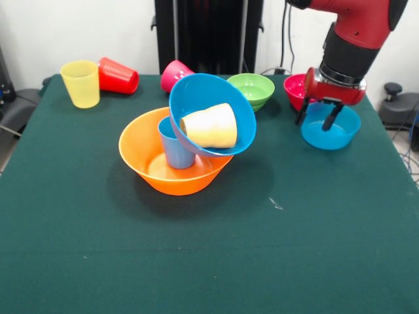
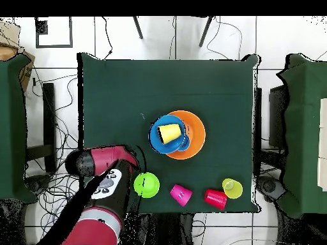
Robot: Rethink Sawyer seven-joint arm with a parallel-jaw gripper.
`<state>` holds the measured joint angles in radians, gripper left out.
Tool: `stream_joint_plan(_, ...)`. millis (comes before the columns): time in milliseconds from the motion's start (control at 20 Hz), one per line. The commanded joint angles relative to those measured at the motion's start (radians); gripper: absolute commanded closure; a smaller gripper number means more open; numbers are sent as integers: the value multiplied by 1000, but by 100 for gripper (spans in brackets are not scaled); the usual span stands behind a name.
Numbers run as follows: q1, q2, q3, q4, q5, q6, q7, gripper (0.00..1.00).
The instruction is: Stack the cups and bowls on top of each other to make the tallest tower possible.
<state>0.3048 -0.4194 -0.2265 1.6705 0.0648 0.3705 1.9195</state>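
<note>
The tower sits a little left of centre in the front view: a large orange bowl (image 1: 175, 167) on the table holds an upright light blue cup (image 1: 175, 148), and a large blue bowl (image 1: 213, 112) leans tilted on that cup with a pale orange cup (image 1: 209, 125) lying on its side inside it. At the upper right the red and black arm (image 1: 350, 36) comes down, its gripper (image 1: 319, 116) hanging just above the small blue bowl (image 1: 330, 127), fingers (image 1: 332, 118) apart and clamped on nothing. A magenta bowl (image 1: 294, 88) lies behind it, a green bowl (image 1: 252, 90) to its left. Along the far edge at upper left stand a yellow cup (image 1: 81, 83), a tipped red cup (image 1: 118, 76) and a tipped pink cup (image 1: 175, 74). The dark green table cloth (image 1: 209, 261) is bare across the whole lower half of the frame.
</note>
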Motion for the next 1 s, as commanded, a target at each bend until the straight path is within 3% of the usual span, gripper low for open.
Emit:
stream_joint_plan(50,-31,44,122,-35,3,-19,102,0)
stream_joint_plan(1000,-33,90,107,-65,-3,-29,104,0)
